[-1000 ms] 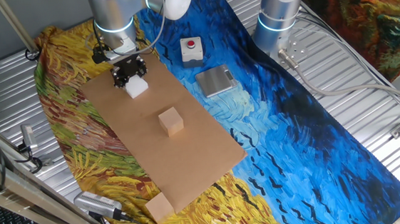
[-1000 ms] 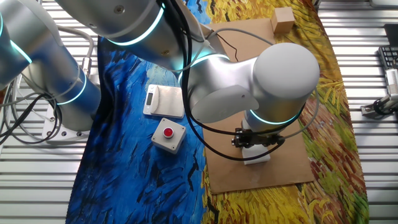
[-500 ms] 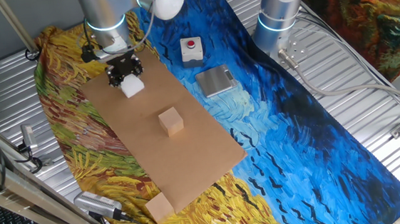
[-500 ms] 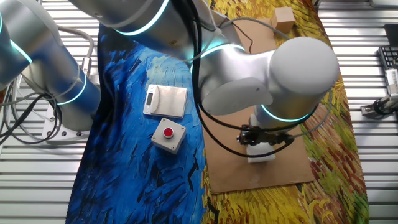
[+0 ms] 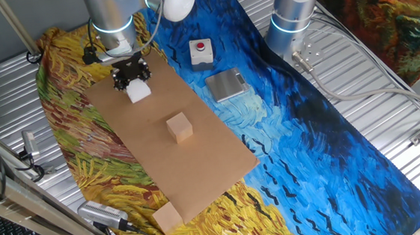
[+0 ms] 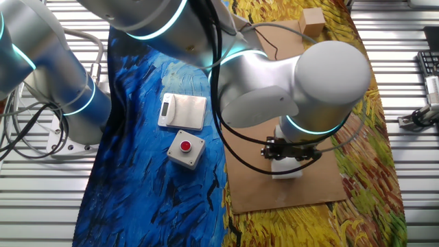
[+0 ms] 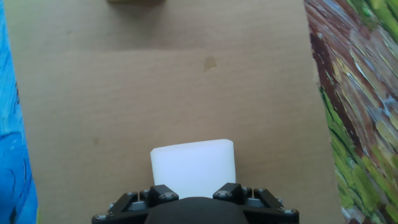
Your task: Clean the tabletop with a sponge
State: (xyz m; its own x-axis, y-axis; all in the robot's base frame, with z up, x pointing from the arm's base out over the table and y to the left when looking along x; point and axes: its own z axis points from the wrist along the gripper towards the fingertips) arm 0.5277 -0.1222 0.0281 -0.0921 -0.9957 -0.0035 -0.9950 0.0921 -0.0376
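Note:
The white sponge (image 5: 139, 91) rests on the far end of the light-brown cardboard tabletop (image 5: 198, 163). My gripper (image 5: 131, 76) is shut on the sponge and presses it to the board. In the hand view the sponge (image 7: 193, 168) sits between my black fingers (image 7: 160, 195) with bare cardboard (image 7: 155, 81) ahead. In the other fixed view the sponge (image 6: 288, 170) peeks from under my gripper (image 6: 288, 152) near the board's near end (image 6: 288, 195); the arm hides much of the board.
A tan wooden cube (image 5: 180, 126) stands mid-board, another (image 5: 167, 218) lies off its near corner. A white box with a red button (image 5: 202, 50) and a grey scale (image 5: 226, 84) sit on the blue-and-yellow cloth (image 5: 332, 145). A second arm base (image 5: 292, 21) stands at the back.
My gripper has slid the sponge only slightly over the last second; it has hardly moved in the last half second.

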